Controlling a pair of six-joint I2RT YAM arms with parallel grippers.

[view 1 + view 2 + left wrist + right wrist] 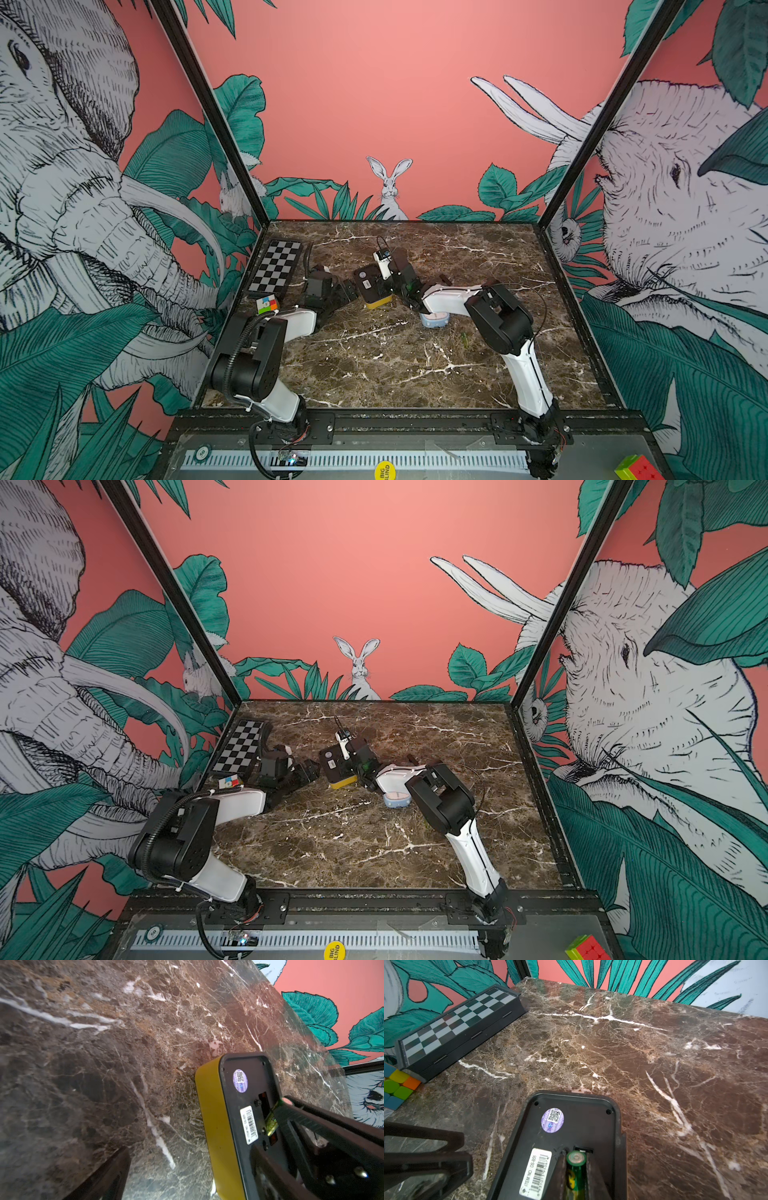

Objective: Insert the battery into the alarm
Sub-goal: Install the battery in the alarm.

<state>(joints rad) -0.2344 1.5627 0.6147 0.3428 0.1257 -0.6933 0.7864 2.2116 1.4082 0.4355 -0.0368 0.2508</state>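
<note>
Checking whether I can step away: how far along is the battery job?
Done: the alarm lies back up with its slot uncovered, and the green battery is picked up. In hand: the right claw is shut on the battery, whose end is at the slot. The left claw is open beside the alarm. Left: seat the battery fully and let go.

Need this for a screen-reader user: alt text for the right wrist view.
The right claw holds a green battery at the open slot of the black-backed alarm. A chessboard and colour cube lie beyond on the marble table.
</note>
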